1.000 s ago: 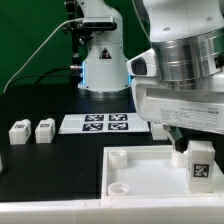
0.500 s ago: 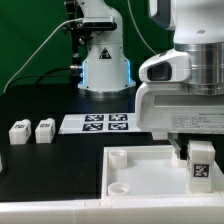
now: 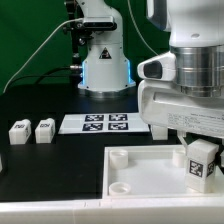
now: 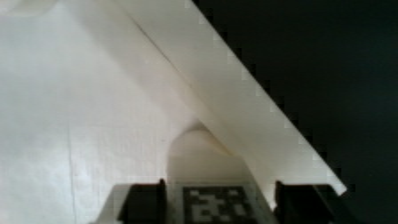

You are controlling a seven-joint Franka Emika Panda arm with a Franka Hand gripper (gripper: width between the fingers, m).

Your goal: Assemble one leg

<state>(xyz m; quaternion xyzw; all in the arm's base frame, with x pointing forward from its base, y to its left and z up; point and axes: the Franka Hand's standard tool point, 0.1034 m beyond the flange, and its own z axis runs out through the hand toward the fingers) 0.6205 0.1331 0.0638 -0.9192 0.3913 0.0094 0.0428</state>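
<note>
My gripper (image 3: 200,158) is shut on a leg (image 3: 201,162), a small white block with a black-and-white tag, standing in the near-right corner of the large white tray-like piece (image 3: 135,185) at the exterior view's right. In the wrist view the leg (image 4: 217,203) sits between my two dark fingers (image 4: 139,203), on the tray's white surface (image 4: 89,110) near a round socket (image 4: 205,155). Two more legs (image 3: 19,131) (image 3: 43,130) lie on the black table at the exterior view's left.
The marker board (image 3: 104,123) lies on the table behind the tray. The robot base (image 3: 103,55) stands at the back. A round corner socket (image 3: 118,158) rises at the tray's near-left corner. A white edge piece (image 3: 2,163) shows at the far left.
The gripper with the leg has turned slightly; the leg now shows two tagged sides. The two loose legs have not moved.
</note>
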